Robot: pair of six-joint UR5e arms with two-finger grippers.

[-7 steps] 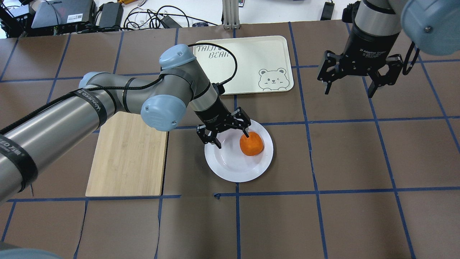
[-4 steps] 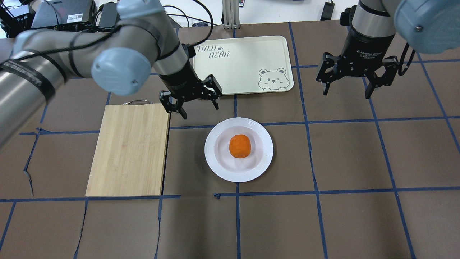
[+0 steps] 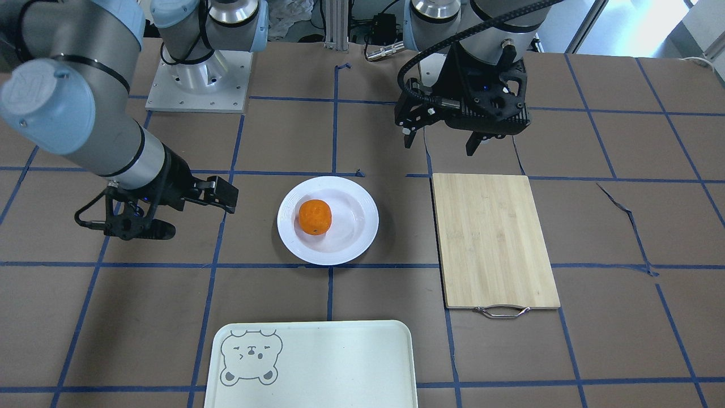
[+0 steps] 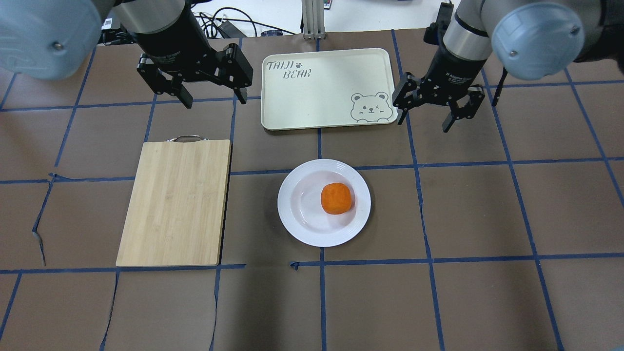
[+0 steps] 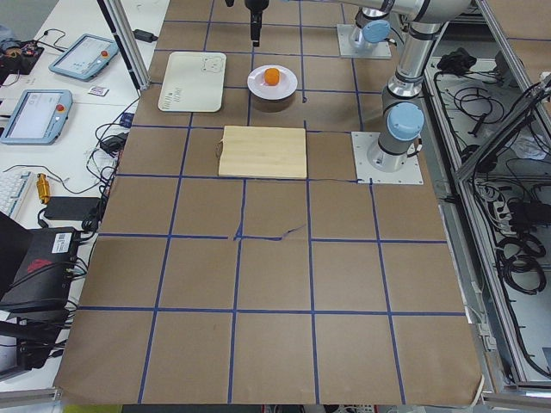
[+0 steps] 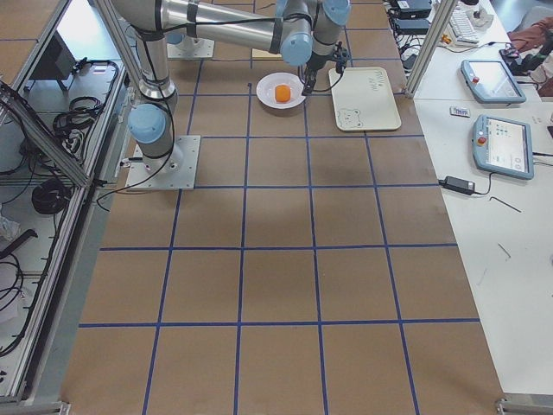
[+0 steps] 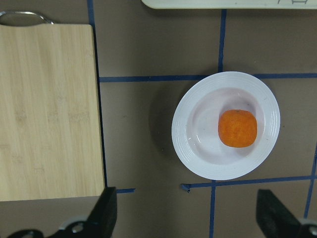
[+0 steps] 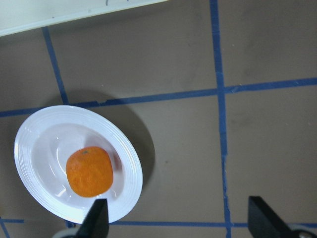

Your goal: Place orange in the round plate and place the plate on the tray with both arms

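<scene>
The orange (image 4: 336,198) rests in the well of the round white plate (image 4: 287,204), right of its centre, and nothing touches either. The cream tray (image 4: 321,92) with the bear face lies beyond the plate. My left gripper (image 4: 214,100) hangs open and empty high above the table, left of the tray. My right gripper (image 4: 423,124) is open and empty just off the tray's right edge. From across the table I see the orange (image 3: 315,216), plate (image 3: 371,218), tray (image 3: 328,368), left gripper (image 3: 440,146) and right gripper (image 3: 201,220). Both wrist views look down on the orange (image 7: 237,128) (image 8: 89,171).
A bamboo cutting board (image 4: 175,202) with a metal handle lies left of the plate, a hand's width away. Blue tape lines grid the brown table cover. Cables and devices sit beyond the far edge, past the tray.
My left gripper rose from the plate and drew back to the far left, leaving the orange there. The orange rolled a little inside the plate. My right gripper moved in toward the tray's right edge.
</scene>
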